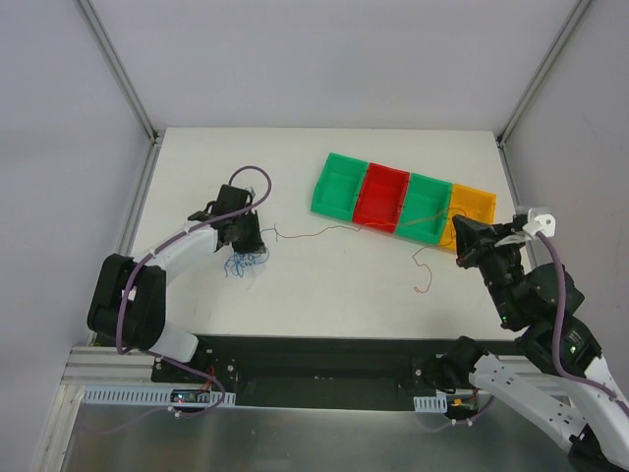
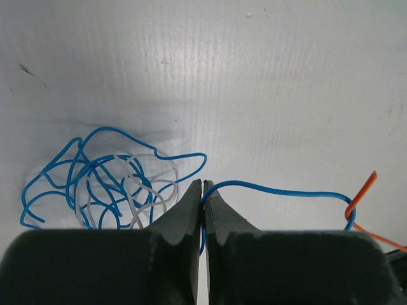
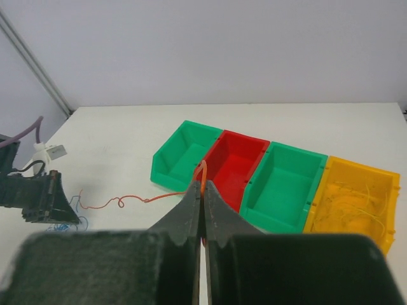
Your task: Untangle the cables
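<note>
Thin blue and white wiry cables (image 2: 95, 184) knotted on your white counter (image 2: 254, 76), your left pincer (image 2: 203, 194) clamped on a blue strand (image 2: 273, 189), thin orange cable (image 3: 121, 202) running to your right pincer (image 3: 203, 190), pinched shut on it

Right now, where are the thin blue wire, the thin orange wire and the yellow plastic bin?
thin blue wire (image 1: 245, 264), top view, bunched tangle.
thin orange wire (image 3: 203, 173), right wrist view, short upright stretch.
yellow plastic bin (image 3: 364, 168), right wrist view, far rim.
</note>
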You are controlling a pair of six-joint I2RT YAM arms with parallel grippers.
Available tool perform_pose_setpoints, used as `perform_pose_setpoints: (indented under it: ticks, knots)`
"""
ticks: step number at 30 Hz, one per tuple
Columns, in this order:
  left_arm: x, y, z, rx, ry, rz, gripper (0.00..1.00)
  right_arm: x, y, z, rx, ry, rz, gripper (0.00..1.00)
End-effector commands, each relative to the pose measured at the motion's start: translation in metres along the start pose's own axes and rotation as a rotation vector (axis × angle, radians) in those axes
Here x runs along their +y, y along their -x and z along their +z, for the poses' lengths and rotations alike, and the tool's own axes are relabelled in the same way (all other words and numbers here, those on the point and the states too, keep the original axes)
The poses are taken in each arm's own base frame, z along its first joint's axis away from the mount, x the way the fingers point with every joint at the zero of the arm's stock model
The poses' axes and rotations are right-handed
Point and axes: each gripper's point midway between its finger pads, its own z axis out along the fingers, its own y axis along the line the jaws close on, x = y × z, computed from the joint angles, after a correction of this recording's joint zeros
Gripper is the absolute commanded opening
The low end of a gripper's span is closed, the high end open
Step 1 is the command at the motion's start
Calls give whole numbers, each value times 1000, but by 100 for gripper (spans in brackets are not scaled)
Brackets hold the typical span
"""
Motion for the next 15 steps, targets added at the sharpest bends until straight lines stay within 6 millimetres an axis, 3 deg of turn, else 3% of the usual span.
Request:
perform_pose_setpoints:
  ticks: [1, 10, 15]
  knots:
    - [2, -3, 3, 44, -54, -118, 0, -23, 24, -10, -58, -102, -17, 0]
    - [9, -2, 7, 52, -46, -175, 0, -42, 24, -27, -87, -155, -8, 0]
    - [-10, 3, -2, 64, -142, -124, 1, -30, 18, -20, -71, -105, -2, 1]
